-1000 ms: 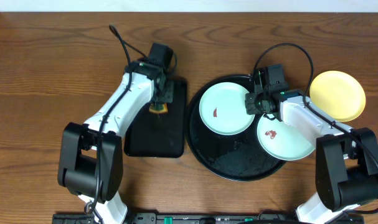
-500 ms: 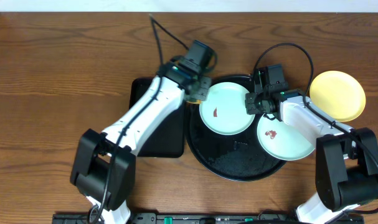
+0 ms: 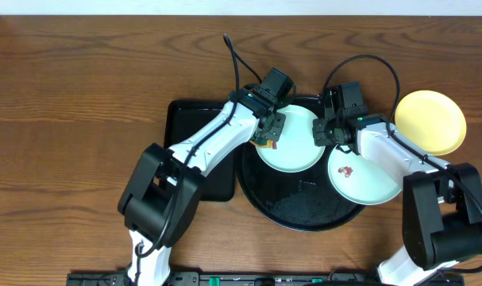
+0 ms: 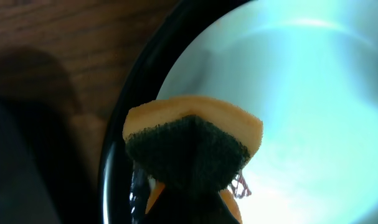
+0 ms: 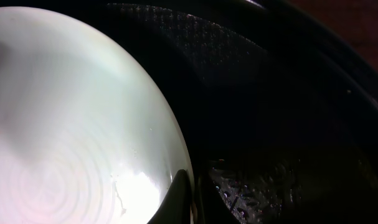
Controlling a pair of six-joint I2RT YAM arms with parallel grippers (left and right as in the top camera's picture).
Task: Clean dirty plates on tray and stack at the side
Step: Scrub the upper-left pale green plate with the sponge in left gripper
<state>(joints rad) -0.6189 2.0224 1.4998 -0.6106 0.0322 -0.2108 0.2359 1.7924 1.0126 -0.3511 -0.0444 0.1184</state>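
One mint plate (image 3: 298, 147) lies on the round tray (image 3: 304, 208) with a hand at each side of it. The left gripper (image 3: 269, 132) is clamped on a sponge (image 4: 192, 146), orange with a dark green scrubbing face. The sponge sticks out just ahead of its fingers, over the plate's left edge, but the wrist view does not settle whether sponge and plate touch. Right beside that hand the tray's black rim curves past, with the wooden table (image 3: 82, 87) beyond it. Back along the arm lies a rectangular tray (image 3: 194, 119). The right gripper (image 3: 325, 132) sits at the opposite edge of the same plate, with one dark finger (image 5: 179, 198) lying on the rim. Whether it is pinching the plate I cannot tell. Just behind this hand, beside its arm, a second mint plate (image 3: 368, 183) with a reddish smear (image 3: 345, 170) overlaps the tray's rim. Well off to that hand's outer side, a yellow plate (image 3: 431, 121) rests on the table, apart from the tray.
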